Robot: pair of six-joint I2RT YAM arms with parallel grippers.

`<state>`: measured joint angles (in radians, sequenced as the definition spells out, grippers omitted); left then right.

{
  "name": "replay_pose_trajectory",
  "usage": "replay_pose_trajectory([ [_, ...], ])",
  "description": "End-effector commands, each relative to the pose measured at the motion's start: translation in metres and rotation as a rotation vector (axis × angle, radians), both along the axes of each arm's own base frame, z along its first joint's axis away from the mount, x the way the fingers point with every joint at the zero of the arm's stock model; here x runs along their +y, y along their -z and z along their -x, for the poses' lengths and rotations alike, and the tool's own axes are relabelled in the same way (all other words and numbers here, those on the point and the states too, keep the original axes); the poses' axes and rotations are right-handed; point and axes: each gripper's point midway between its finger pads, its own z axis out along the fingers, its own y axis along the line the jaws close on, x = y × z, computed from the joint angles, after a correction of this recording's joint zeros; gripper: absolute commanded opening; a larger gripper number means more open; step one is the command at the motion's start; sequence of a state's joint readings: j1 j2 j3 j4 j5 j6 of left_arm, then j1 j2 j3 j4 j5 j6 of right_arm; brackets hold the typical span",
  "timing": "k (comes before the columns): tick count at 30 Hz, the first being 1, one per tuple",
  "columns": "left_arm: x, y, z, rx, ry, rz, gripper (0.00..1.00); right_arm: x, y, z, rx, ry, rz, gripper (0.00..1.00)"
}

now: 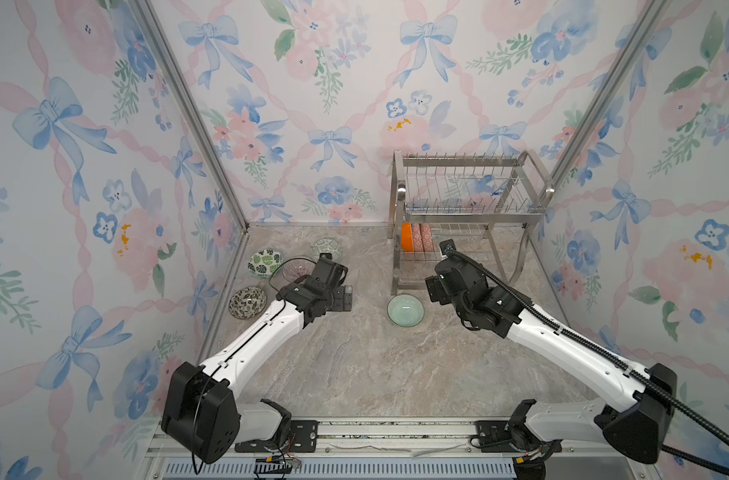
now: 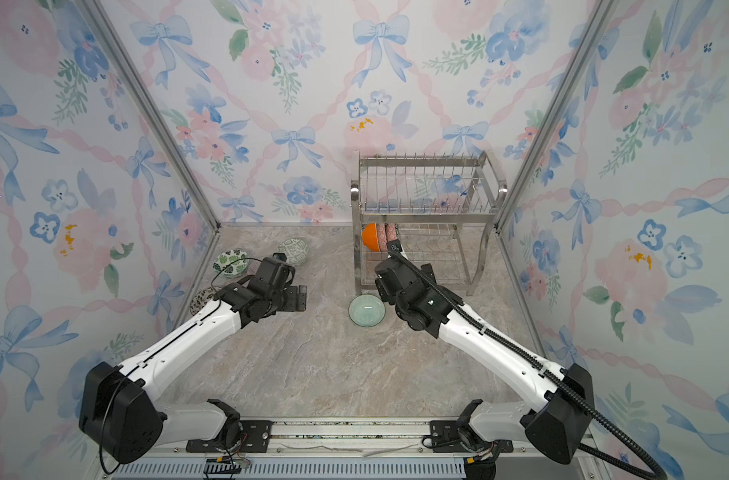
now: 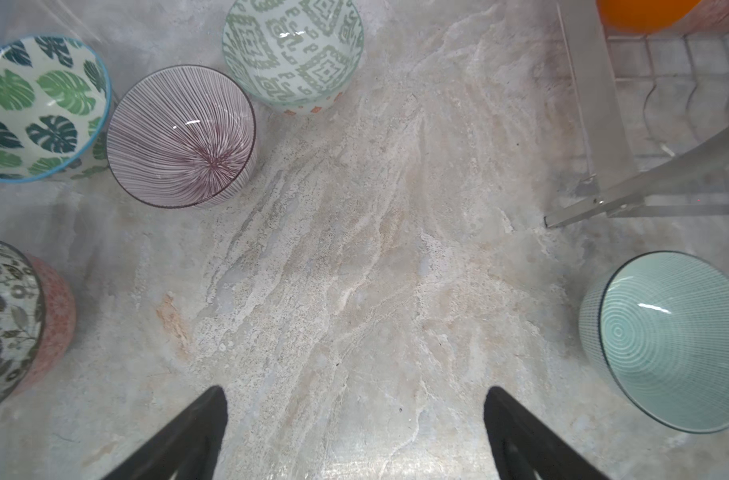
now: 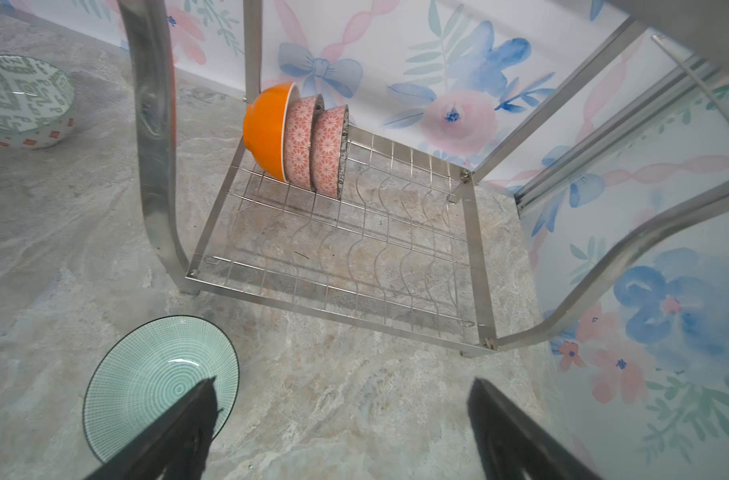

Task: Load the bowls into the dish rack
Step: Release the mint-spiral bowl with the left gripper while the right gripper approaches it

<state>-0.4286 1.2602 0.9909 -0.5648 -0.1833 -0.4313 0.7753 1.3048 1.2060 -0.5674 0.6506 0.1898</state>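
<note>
right gripper (image 4: pixel 344 382) spread wide, empty | teal ringed bowl (image 4: pixel 146 374) just beside one finger | likely rigid, slick, breakable ceramic | pinch across rim

No lettering, label, brand name, number or sign can be read in any view. A tiny pale mark sits on the black wrist housing of the left arm (image 1: pixel 296 289) and of the right arm (image 1: pixel 499 302), too small to make out. The bowls (image 3: pixel 180 137) carry painted patterns only.
</note>
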Motion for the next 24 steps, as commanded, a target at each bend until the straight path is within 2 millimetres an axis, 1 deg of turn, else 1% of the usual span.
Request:
replay_pose_trajectory([
  [1,-0.018,-0.007,0.009,-0.011,0.076,0.209,0.98,0.021,0.007,0.009,0.074,-0.067,-0.104,0.96],
  [3,-0.006,-0.004,0.011,-0.013,0.040,0.245,0.98,0.035,0.016,0.010,0.136,-0.088,-0.161,0.97],
  [5,-0.001,-0.001,0.014,-0.009,0.027,0.316,0.98,0.048,0.028,0.009,0.185,-0.093,-0.172,0.96],
  [9,0.005,0.010,0.019,0.017,0.008,0.418,0.98,0.075,0.047,0.006,0.233,-0.104,-0.168,0.97],
  [11,0.005,0.013,0.021,0.026,0.006,0.459,0.98,0.088,0.060,0.006,0.262,-0.108,-0.150,0.96],
  [12,0.004,0.024,0.027,0.050,0.003,0.478,0.98,0.093,0.068,0.006,0.279,-0.108,-0.142,0.96],
  [13,0.004,0.027,0.028,0.055,0.002,0.500,0.98,0.099,0.077,0.006,0.299,-0.110,-0.133,0.96],
  [16,0.000,0.034,0.030,0.073,0.003,0.568,0.98,0.110,0.106,0.006,0.357,-0.101,-0.105,0.97],
  [17,0.000,0.035,0.029,0.077,0.000,0.588,0.98,0.114,0.113,0.006,0.372,-0.101,-0.103,0.96],
  [19,0.000,0.038,0.029,0.090,-0.004,0.622,0.98,0.120,0.126,0.006,0.394,-0.097,-0.106,1.00],
  [22,0.000,0.040,0.029,0.097,-0.008,0.663,0.98,0.127,0.145,0.007,0.433,-0.094,-0.116,0.92],
  [24,0.000,0.041,0.031,0.102,-0.004,0.681,0.98,0.132,0.157,0.007,0.462,-0.093,-0.117,0.90],
])
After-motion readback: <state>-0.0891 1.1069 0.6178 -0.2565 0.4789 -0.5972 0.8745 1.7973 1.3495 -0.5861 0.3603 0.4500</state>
